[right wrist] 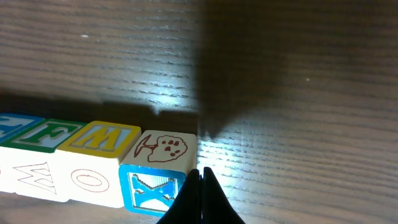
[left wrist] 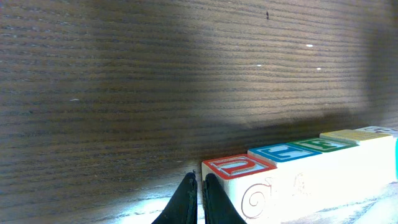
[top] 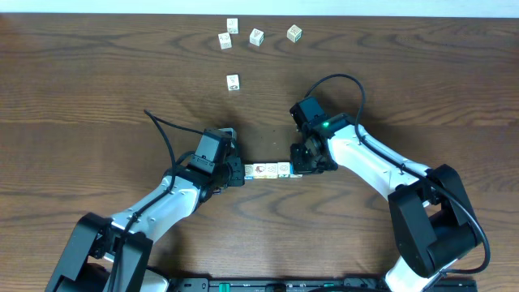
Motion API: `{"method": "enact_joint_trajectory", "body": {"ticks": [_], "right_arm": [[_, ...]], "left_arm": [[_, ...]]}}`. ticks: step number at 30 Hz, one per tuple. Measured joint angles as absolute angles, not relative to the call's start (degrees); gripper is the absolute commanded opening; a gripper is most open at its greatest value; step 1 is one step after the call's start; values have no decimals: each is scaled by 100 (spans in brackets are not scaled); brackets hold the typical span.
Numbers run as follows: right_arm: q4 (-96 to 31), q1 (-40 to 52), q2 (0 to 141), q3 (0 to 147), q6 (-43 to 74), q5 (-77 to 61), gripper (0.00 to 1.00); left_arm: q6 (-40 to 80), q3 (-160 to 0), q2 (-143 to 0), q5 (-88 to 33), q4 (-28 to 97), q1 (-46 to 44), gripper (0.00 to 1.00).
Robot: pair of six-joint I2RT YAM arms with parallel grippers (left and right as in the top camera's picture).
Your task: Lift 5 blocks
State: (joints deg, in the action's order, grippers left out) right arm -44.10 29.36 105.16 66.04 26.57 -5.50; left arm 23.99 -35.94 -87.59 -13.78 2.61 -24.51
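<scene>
While the five blocks (top: 272, 169) are being squeezed end to end as a row on the desk (top: 97, 81), the left fingers (left wrist: 185, 202) and right fingers (right wrist: 189, 202) are each being pressed together; buckling is being risked by any uneven end pressure.

dark brown tabletop (top: 81, 89) with fine wood grain. cream blocks (left wrist: 292, 180) carry tops edged red, blue, green and yellow; the end block (right wrist: 160, 152) shows a red-brown drawing on top, a bright blue x on its side.
</scene>
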Motion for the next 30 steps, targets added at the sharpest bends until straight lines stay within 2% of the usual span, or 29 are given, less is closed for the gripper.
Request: {"method": "enact_joint_trajectory", "body": {"ticks": [30], "right_arm": [[-4066, 2936, 10516, 6169, 2652, -285, 1]], "left_arm": [[2399, -3594, -8759, -1385, 274, -2447, 7]]}}
